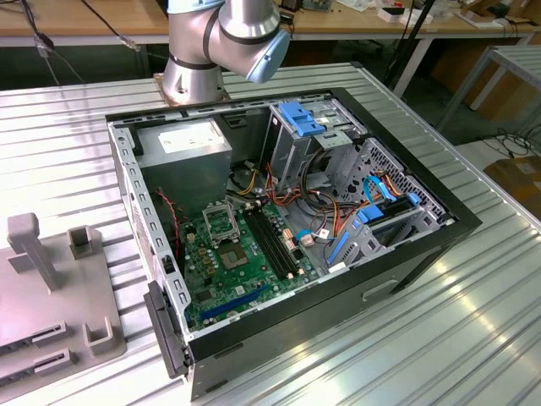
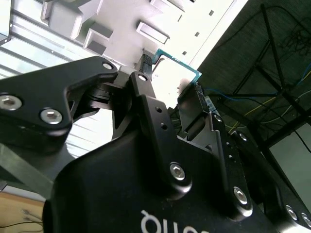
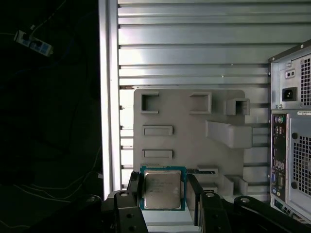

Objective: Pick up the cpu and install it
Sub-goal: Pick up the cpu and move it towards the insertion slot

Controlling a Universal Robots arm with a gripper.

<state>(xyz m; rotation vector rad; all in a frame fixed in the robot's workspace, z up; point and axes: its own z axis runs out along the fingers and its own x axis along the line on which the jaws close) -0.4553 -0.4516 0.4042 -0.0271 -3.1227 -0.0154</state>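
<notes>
1. On the ribbed metal table (image 1: 473,338), in the exterior view, an open computer case (image 1: 406,254) lies on its side, with the green board (image 1: 220,262) inside.
2. At the exterior view's left, a grey holder plate (image 1: 51,296) lies beside the case.
3. In the first wrist view, the gripper (image 3: 164,194) hangs over this plate, its fingers (image 3: 134,189) clenched on two opposite edges of the cpu (image 3: 163,189).
4. The cpu sits between the fingers, apart from the plate, its silver face toward this camera.

- The cpu (image 3: 163,189) (image 2: 173,73): small square plate, silver-grey metal face, green rim (face towards the first wrist view).
- Gripped by opposite edges between the jaws, clear of the worktop.
</notes>
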